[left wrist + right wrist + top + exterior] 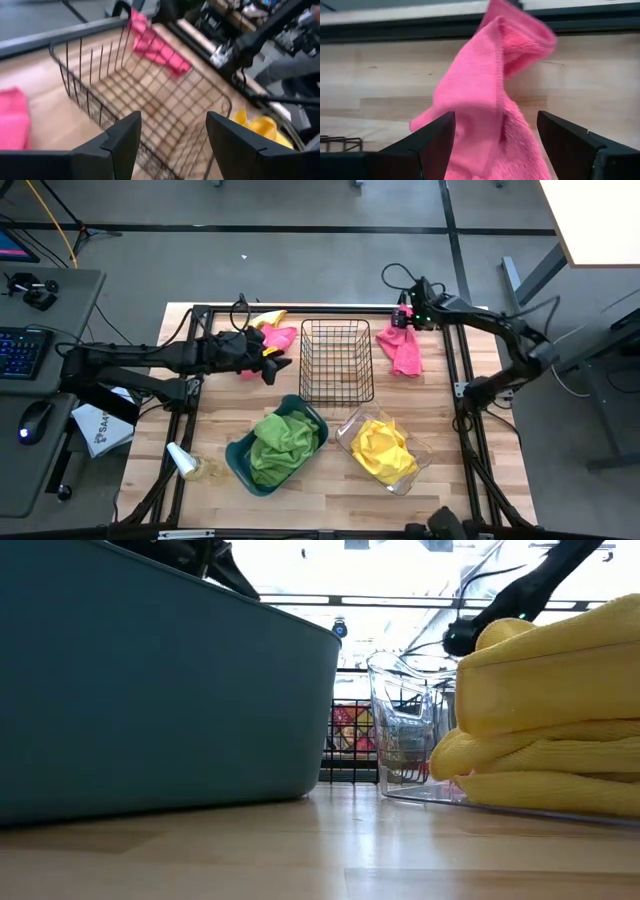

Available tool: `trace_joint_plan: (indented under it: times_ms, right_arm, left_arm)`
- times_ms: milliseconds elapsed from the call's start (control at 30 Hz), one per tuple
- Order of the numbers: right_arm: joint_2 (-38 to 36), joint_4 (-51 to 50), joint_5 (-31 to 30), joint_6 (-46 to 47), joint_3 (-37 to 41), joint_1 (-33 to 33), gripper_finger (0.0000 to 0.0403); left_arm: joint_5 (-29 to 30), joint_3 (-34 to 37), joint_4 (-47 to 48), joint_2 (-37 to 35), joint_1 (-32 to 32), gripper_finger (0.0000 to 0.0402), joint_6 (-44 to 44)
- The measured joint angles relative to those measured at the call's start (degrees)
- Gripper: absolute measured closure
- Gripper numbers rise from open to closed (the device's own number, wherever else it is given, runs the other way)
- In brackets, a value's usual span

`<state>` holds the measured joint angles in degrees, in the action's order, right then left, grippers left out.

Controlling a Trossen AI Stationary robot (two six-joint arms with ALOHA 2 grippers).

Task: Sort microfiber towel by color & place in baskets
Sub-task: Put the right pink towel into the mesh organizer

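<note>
The black wire-mesh basket (335,360) stands empty at the table's middle. In front of it, the teal bin (278,448) holds green towels (285,442) and the clear bin (385,450) holds yellow towels (382,448). A pink towel (402,350) lies rumpled on the table to the right of the wire basket. My right gripper (403,322) hangs open over its far end, a finger on either side of the towel (485,115). A pink towel (280,337) and a yellow one (268,318) lie to the left of the basket. My left gripper (278,365) is open beside the basket's left wall (100,95).
A small white and clear object (185,462) lies near the table's front left corner. A black frame rail (300,310) runs around the table. A side desk with a keyboard (22,350) and a mouse stands to the left. The low view shows the teal bin's wall (150,690) up close.
</note>
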<state>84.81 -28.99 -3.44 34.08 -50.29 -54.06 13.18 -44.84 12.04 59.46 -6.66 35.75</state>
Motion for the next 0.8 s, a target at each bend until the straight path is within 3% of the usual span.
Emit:
trace_joint_plan:
  times_ms: [233, 433, 533, 667, 700, 800]
  right_arm:
    - [9.93, -0.1, -0.39, -1.14, -3.05, 0.07, 0.0126]
    - [14.57, -0.39, 0.0, -1.69, -2.42, 1.35, 0.014]
    - [14.28, -1.52, -1.42, -2.2, -2.42, 3.68, 0.0202]
    - [11.1, -5.16, 0.49, -0.72, -1.83, 7.14, 0.0364]
    - [9.7, -5.16, 0.0, -0.48, -1.8, 8.02, 0.038]
    - [3.79, -4.94, -1.15, 1.35, -3.71, 9.85, 0.0371]
  left_arm:
    - [0.3, -1.98, -3.46, 0.0, -6.37, 0.0188, -1.82]
    - [-7.37, -4.54, -2.59, -0.02, -11.85, 0.0188, -7.69]
    - [-8.23, -6.86, -1.39, -0.33, -15.2, 0.0188, -11.19]
    - [-11.35, -10.73, -0.05, -2.4, -20.05, 0.0188, -18.81]
    - [-12.4, -11.66, 0.56, -3.03, -21.22, 0.0188, -21.11]
    - [-14.87, -14.17, 2.1, -4.93, -24.17, 0.0188, -27.08]
